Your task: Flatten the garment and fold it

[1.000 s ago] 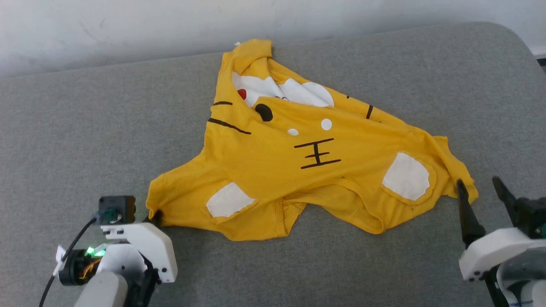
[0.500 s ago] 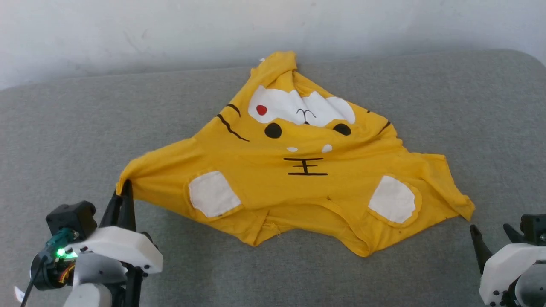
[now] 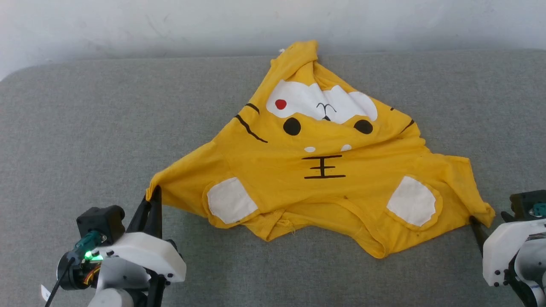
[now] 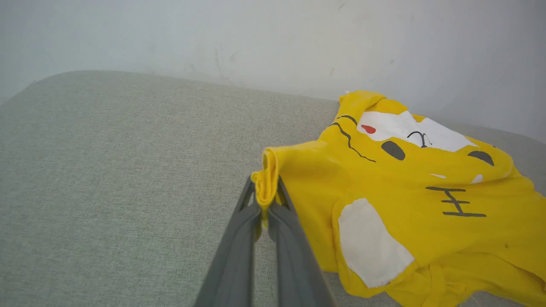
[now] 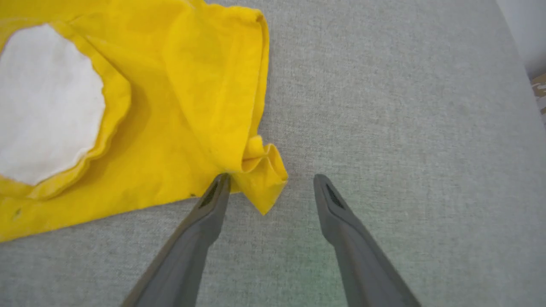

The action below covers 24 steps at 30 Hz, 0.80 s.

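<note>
Left claw: pressed together on a bunched fold of sleeve hem, the cloth drawn to a point at its tips.

Right claw: spread wide and tipped down at the surface, with the opposite sleeve corner lying between its fingers. One fingertip meets the cloth edge, though it is hard to tell from this angle whether it has slipped beneath the fabric.

Garment: print side up in the middle of the surface and roughly triangular. Its far end peaks toward the wall, and its near hem is rumpled and curled under.

Handling: by its drape and creases this looks light, limp and a little stretchy. It is likely to follow a pull rather than slide, and it would sag between two held points. Nothing about it appears fragile.

Where to hold: the two sleeve corners seem the best hold, because the doubled, stitched hems give a thin claw something to bite. A pinch on the single-layer middle would probably only tent the cloth.

Cloth: matte yellow knit with soft folds at the shoulders.

Markings: two rounded white patches with raised yellow rims, a white muzzle, oval black eyes, one red dot and thin black strokes.

Surface: grey woven fabric, apparently padded, with rounded corners and a fine, even grain.

Wall: pale and faintly scuffed.
</note>
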Motion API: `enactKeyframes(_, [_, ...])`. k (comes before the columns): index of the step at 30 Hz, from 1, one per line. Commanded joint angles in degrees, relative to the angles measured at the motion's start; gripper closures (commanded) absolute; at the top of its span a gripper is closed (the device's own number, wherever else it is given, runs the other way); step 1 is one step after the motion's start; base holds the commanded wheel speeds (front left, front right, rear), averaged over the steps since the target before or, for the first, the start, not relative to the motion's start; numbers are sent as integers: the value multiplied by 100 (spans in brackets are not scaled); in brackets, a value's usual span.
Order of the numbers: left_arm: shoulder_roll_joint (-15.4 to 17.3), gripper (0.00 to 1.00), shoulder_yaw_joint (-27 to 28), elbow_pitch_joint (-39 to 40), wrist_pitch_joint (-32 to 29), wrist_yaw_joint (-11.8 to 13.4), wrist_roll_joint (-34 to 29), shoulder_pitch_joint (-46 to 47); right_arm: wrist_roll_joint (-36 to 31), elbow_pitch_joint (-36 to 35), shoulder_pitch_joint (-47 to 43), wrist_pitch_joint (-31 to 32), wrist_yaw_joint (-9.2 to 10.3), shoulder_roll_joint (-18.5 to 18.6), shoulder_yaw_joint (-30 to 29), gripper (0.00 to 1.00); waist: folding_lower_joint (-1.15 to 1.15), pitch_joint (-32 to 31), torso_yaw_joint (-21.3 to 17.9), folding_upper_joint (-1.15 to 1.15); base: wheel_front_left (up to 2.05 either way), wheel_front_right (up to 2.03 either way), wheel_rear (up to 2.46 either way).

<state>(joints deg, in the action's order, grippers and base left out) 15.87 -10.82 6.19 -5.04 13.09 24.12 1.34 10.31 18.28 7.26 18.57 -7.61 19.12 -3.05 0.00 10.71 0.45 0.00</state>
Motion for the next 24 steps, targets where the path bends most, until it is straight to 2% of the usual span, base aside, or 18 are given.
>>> enactKeyframes(1, [-2, 100, -2, -16, -4, -33, -30, 74, 79, 126, 115, -49, 12, 79, 175, 0, 0, 56, 39, 0, 0, 0, 0])
enactKeyframes(3, [13, 100, -12, -38, -16, -46, -24, 97, 183, 254, 173, -117, 12, 123, 305, 0, 0, 80, 44, 0, 0, 0, 0])
enactKeyframes(4, [25, 100, -23, -63, -44, -56, -18, 104, 236, 316, 192, -131, 12, 140, 367, 44, 0, 86, 43, 0, 0, 0, 0])
enactKeyframes(5, [36, 100, -34, -90, -73, -66, -10, 109, 276, 364, 210, -155, 12, 167, 430, 100, 0, 86, 40, 0, 0, 0, 0])
enactKeyframes(11, [118, 100, -34, -179, -102, -120, 33, 72, 565, 300, 165, -276, 12, 294, 518, 100, 0, -76, -62, 0, 0, 0, 0])
enactKeyframes(13, [185, 100, -68, -149, -147, -254, 104, 51, 722, 87, 105, -253, 12, 391, 522, 100, 0, -176, -114, 0, 0, 0, 0])
enactKeyframes(18, [496, 100, 23, 32, -318, -414, 168, 59, 1102, -953, -124, -12, 12, 1037, 803, 100, 0, -425, -246, 0, 0, 0, 0])
enactKeyframes(24, [793, 100, 349, 619, -512, -642, 539, 335, 2147, -2289, -24, 263, 12, 1394, 346, 100, 0, -667, -337, 0, 0, 0, 0])
